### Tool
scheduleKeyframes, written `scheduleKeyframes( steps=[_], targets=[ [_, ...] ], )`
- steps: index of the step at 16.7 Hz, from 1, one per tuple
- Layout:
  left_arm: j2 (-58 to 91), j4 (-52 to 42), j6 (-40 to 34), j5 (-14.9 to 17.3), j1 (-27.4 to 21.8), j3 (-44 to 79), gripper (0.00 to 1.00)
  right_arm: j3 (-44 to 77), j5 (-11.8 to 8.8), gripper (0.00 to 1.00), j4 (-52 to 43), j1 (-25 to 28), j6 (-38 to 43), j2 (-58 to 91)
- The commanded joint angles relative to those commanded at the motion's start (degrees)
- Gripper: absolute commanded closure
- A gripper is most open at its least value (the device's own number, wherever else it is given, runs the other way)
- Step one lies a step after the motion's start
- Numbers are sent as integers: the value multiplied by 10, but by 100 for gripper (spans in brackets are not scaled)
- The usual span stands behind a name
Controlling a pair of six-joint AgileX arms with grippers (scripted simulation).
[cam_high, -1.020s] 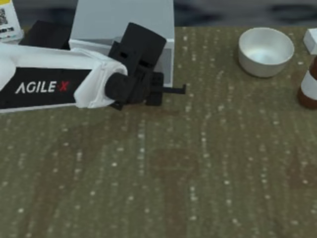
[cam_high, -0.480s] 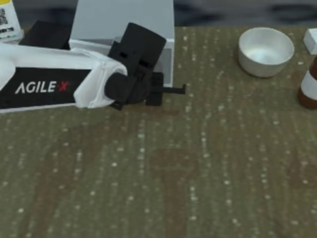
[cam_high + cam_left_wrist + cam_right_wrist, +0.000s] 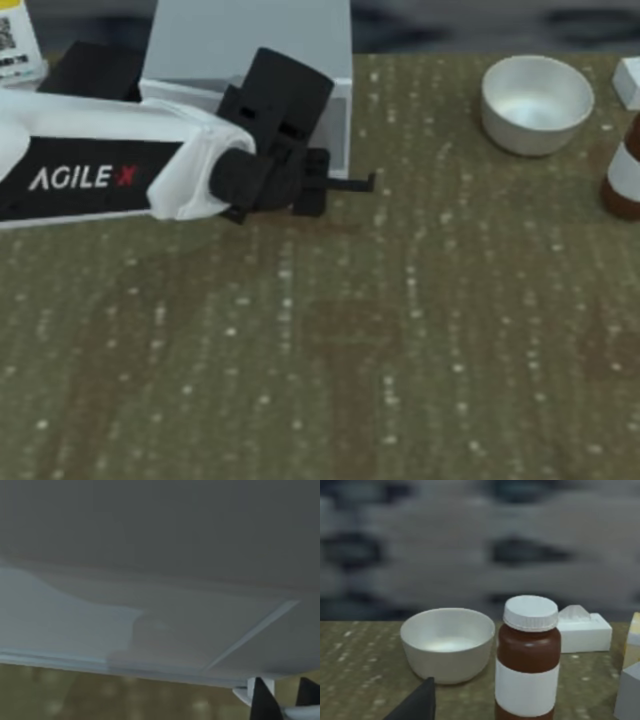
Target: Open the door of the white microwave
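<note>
Left gripper point(image 3: 310, 185) at the front of the white microwave point(image 3: 250, 45), top left of the table point(image 3: 400, 340).

Nearest in the top view is bare table; farther back the left arm reaches in from the left, its gripper against the microwave's front by the door point(image 3: 150, 580); I cannot tell how its fingers stand. The door fills the left wrist view. Far right stand a white bowl point(image 3: 537, 103) and a brown bottle point(image 3: 622, 170). The right arm is out of the top view.

Rendered sim tabletop, kitchen-ish: olive speckled table point(image 3: 450, 350), microwave point(image 3: 250, 40) upper left, white bowl point(image 3: 537, 102) and brown bottle point(image 3: 528, 660) upper right, blurred backdrop.
</note>
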Motion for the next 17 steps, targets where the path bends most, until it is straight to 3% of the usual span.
scheduleKeyframes(
  steps=[5, 17],
  targets=[
    [-22, 18, 29, 19, 10, -27, 100, 0, 0, 0, 0, 0, 0, 0],
    [-22, 17, 31, 19, 10, -29, 100, 0, 0, 0, 0, 0, 0, 0]
  ],
)
